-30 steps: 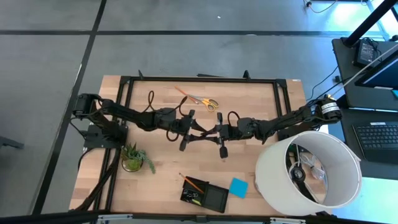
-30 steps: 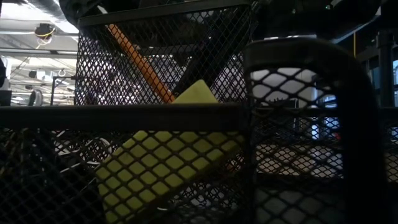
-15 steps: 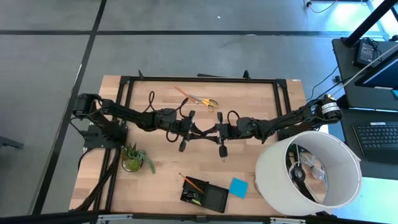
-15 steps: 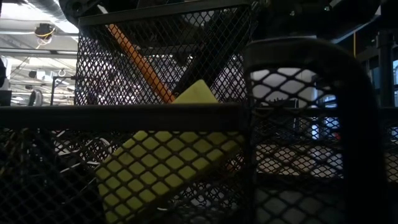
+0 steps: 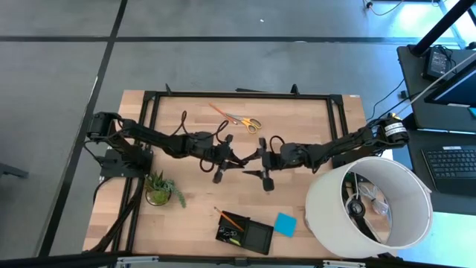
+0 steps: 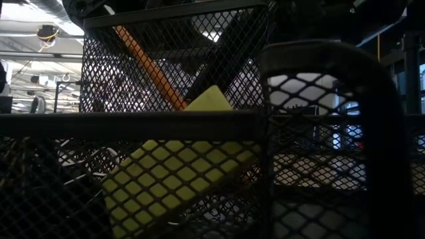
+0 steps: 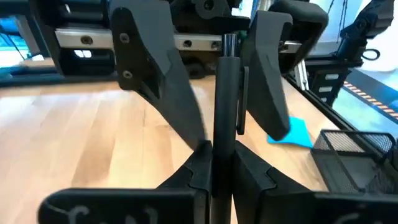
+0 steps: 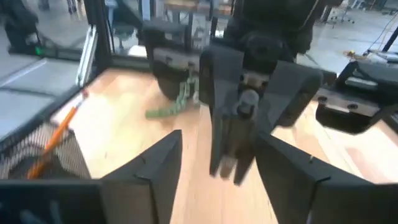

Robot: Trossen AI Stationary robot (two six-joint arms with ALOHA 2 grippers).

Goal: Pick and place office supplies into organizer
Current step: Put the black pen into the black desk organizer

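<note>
Two arms met at mid-worktop over a black pen.

The worktop [image 5: 297, 119] carries a white lampshade [image 5: 370, 202] and the black organizer [image 5: 256, 237], with an orange pencil [image 5: 229, 219] in it, at the near edge. At the middle, the left end effector [image 5: 230, 158] is clamped on a black pen [image 7: 225, 118]; the right end effector [image 5: 253, 162] is spread wide facing it, gripping nothing.
</note>
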